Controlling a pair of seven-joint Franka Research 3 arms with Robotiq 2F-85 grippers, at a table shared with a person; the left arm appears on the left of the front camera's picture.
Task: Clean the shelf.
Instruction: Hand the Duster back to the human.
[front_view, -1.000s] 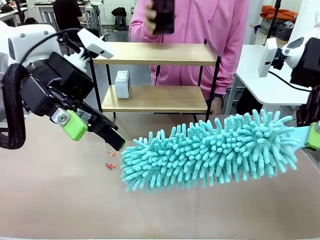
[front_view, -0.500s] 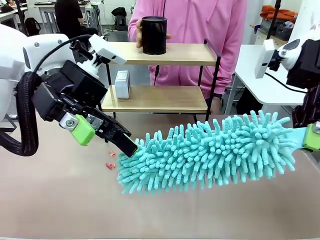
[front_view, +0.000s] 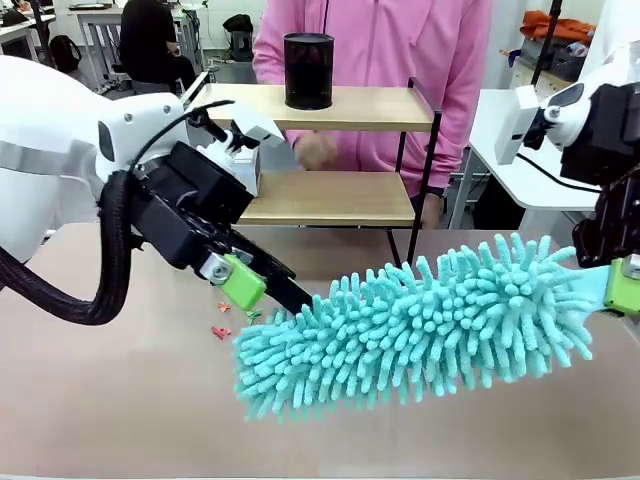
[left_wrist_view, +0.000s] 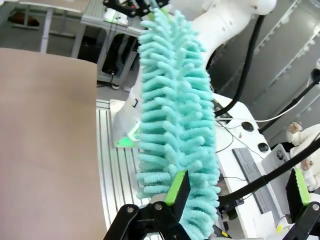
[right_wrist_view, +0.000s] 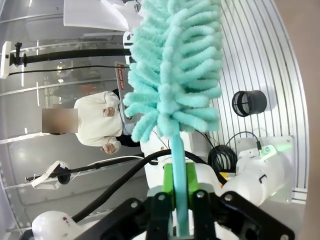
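Holding the duster by its handle, the right pincer is clamped; left pincer gapes at its tip, shelf beyond, duster lying left-right.

You have a tan table in front of you with small red scraps lying on it left of middle. At its far edge stands the shelf: a black cylinder on the top board, a small white box on the lower one.

No text, label, brand or number is legible on anything in these views.
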